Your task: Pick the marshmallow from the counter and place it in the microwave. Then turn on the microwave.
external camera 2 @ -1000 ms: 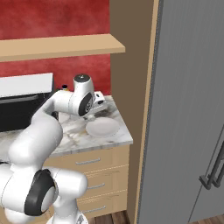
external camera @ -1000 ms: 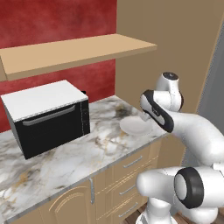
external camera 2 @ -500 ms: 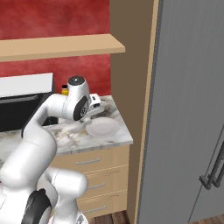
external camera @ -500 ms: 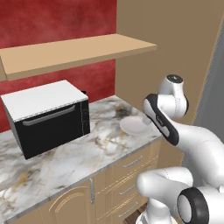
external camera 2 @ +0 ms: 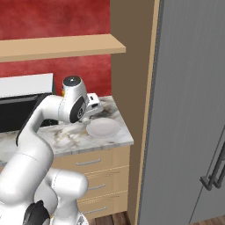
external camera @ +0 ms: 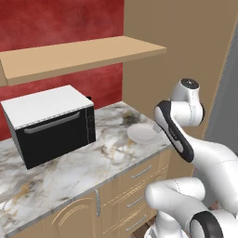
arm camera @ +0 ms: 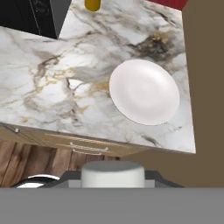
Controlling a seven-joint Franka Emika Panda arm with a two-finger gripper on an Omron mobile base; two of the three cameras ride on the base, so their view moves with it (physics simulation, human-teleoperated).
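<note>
In the hand view the marshmallow (arm camera: 113,173), an off-white soft lump, sits between my fingers at the bottom edge, and my gripper (arm camera: 113,176) is shut on it. I hold it in the air in front of the counter's (arm camera: 48,83) edge. Seen from the right base, my gripper (external camera 2: 95,103) hangs above the marbled counter (external camera 2: 66,137), just left of the white plate. My own arm covers the hand in the left base view. The microwave is in view.
A white round plate (arm camera: 144,91) (external camera: 144,133) (external camera 2: 103,128) lies near the counter's right end. The microwave, a black box with a white top (external camera: 51,125) (external camera 2: 19,110), stands further left. A wooden shelf (external camera: 83,56) hangs above. A tan wall panel (external camera 2: 132,79) and a grey fridge (external camera 2: 189,114) close the right side.
My arm has drawn back and risen a little, carrying the hand slightly away from the plate toward my base. The grip on the marshmallow is unchanged.
</note>
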